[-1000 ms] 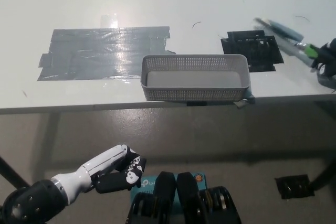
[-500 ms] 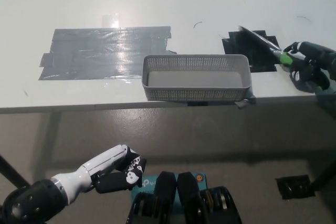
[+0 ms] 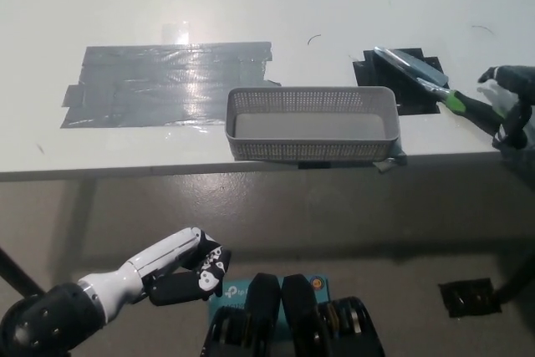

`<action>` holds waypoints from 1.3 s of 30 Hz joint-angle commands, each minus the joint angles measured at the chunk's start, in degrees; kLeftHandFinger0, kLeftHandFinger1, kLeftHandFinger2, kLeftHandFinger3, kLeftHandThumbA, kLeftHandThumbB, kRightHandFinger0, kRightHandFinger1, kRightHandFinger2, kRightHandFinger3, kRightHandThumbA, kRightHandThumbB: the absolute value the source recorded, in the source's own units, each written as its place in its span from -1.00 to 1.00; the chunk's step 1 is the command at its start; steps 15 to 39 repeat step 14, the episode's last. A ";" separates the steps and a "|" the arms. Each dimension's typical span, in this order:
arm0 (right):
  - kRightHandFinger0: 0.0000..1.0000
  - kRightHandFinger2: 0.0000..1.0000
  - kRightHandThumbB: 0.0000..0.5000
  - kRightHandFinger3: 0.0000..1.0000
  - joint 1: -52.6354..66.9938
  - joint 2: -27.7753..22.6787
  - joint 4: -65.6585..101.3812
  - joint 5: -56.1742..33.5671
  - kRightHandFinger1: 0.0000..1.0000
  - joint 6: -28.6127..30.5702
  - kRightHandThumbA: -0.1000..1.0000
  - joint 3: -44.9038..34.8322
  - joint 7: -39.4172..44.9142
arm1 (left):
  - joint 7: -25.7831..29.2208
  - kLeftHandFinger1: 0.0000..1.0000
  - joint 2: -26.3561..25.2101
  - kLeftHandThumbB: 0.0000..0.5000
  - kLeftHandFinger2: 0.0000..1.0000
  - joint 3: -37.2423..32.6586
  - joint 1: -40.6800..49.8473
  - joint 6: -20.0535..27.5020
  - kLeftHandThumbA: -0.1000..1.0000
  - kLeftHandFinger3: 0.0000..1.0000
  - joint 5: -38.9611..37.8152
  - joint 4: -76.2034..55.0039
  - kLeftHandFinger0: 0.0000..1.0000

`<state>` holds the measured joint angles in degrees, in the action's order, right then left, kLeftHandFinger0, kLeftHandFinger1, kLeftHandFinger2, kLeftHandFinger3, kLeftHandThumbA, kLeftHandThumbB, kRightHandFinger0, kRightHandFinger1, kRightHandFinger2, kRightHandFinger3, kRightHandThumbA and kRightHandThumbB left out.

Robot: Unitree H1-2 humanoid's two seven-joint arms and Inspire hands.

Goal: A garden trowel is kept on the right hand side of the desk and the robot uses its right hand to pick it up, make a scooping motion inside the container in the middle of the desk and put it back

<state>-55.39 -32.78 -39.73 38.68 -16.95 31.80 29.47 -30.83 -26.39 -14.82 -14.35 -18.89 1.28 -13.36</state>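
White desk (image 3: pixel 100 6) bears grey tape patch (image 3: pixel 159 85), mesh container (image 3: pixel 309 150), and trowel (image 3: pixel 426 77) lying on black patch (image 3: pixel 418 99).

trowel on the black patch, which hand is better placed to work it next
Right. The black right hand sits at the garden trowel's handle end by the desk's right edge. The white left hand rests low, below the desk edge, across the mesh basket from it.

The trowel (image 3: pixel 418 70) lies flat, its handle end between the right hand's (image 3: pixel 510 104) spread fingers (image 3: pixel 499 73), blade pointing away from them.
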 commanded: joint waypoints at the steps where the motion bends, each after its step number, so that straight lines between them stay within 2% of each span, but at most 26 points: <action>1: 1.00 1.00 1.00 1.00 -2.28 -2.93 5.17 2.90 1.00 -2.92 0.98 -0.81 0.89 | -1.18 -0.46 -1.65 0.97 -0.39 0.19 -0.52 -0.40 -1.00 -0.16 -0.18 -1.59 -0.43; 3: 1.00 1.00 1.00 1.00 -1.93 -3.33 7.27 3.23 1.00 -3.23 0.98 -1.11 1.09 | -1.11 -0.46 -1.62 0.97 -0.40 0.29 -0.40 -0.48 -1.00 -0.17 -0.33 -1.66 -0.43; 4: 1.00 1.00 1.00 1.00 -1.46 -4.15 10.45 3.00 1.00 -3.07 0.98 -2.21 0.53 | -1.13 -0.49 -1.57 1.00 -0.43 0.12 -0.50 1.11 -1.00 -0.21 -0.13 -0.43 -0.46; 7: 1.00 1.00 1.00 1.00 -0.81 -5.33 14.70 3.10 1.00 -2.77 1.00 -3.51 0.70 | -1.06 -0.50 -1.36 1.00 -0.43 -0.06 -0.73 0.10 -1.00 -0.21 0.02 -1.07 -0.47; 9: 1.00 1.00 1.00 1.00 -0.06 -6.90 20.97 2.18 1.00 -3.11 0.92 -5.35 2.38 | -1.07 -0.49 -1.26 1.00 -0.43 -0.40 -0.81 -0.26 -1.00 -0.20 0.34 -1.32 -0.47; 13: 1.00 1.00 1.00 1.00 7.06 -8.51 40.42 -6.52 1.00 -3.63 0.63 -15.86 2.30 | -0.97 -0.46 -1.33 0.99 -0.37 -0.27 -0.44 -1.54 -0.99 -0.15 0.11 -2.10 -0.45; 14: 1.00 1.00 0.91 1.00 9.82 -8.39 45.27 -7.42 1.00 -4.08 0.61 -17.99 1.37 | -1.02 -0.46 -1.47 0.98 -0.37 -0.27 -0.39 -0.76 -0.98 -0.15 0.16 -2.02 -0.45; 39: 1.00 1.00 0.91 1.00 9.82 -8.39 45.27 -7.42 1.00 -4.08 0.61 -17.99 1.37 | -1.02 -0.46 -1.47 0.98 -0.37 -0.27 -0.39 -0.76 -0.98 -0.15 0.16 -2.02 -0.45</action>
